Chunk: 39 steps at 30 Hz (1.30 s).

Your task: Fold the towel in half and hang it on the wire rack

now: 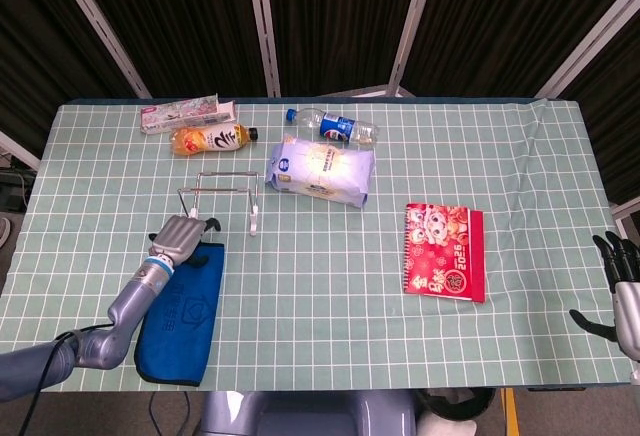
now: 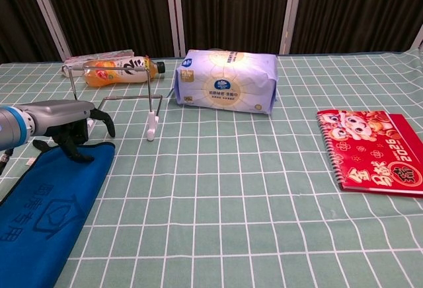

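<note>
Lying flat at lower left, the blue towel [image 1: 180,314] runs lengthwise toward the wire rack [image 1: 222,196]. The left hand [image 1: 178,236] rests fingers on its far edge, grasping nothing. The right hand [image 1: 622,286] hangs released at lower right.

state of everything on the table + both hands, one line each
towel: flat on the table, not on the rack.
wire rack: upright, bare.
left hand: over the towel's far end, fingers down on it; grip unclear.
right hand: off the table's right edge, fingers apart, holding nothing.
tea bottle: on its side, capped.
water bottle: on its side, capped.
tissue pack: lying flat, looks sealed.
calendar: closed, flat.
pink box: lying flat, closed.
</note>
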Motion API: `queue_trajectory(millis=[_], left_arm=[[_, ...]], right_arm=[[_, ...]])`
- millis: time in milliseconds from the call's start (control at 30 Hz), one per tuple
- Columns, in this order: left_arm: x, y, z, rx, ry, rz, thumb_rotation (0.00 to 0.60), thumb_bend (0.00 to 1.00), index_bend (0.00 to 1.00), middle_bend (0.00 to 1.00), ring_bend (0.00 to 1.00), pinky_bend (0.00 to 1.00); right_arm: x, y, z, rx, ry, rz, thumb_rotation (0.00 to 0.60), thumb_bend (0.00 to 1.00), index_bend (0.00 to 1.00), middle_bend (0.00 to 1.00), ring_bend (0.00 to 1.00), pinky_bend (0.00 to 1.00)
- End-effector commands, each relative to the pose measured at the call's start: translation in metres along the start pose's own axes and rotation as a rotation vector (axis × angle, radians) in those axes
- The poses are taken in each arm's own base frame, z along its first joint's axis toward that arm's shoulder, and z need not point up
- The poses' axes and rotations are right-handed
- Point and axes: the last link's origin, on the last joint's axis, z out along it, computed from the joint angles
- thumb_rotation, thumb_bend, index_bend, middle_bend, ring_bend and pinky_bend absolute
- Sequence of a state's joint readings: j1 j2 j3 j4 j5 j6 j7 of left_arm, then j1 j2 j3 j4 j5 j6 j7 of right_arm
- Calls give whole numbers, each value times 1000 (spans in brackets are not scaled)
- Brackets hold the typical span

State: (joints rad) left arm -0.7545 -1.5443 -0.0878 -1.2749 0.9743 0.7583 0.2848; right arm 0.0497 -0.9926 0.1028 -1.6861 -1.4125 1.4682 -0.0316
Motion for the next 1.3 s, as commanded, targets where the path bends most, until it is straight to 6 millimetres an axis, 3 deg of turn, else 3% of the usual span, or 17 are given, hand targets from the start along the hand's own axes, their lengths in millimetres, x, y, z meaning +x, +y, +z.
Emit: queue_trajectory(millis=[33,1300], left_arm=[[-1,1,-1,-11,7,0,600,337,313,979,942,1000],[-6,11,1,-32,-13,-3,600,365,436,980,942,1000]], right_arm=[[0,0,0,0,0,1,600,0,0,0,0,0],[0,-1,-2,6,-6,3,600,0,0,0,0,0]])
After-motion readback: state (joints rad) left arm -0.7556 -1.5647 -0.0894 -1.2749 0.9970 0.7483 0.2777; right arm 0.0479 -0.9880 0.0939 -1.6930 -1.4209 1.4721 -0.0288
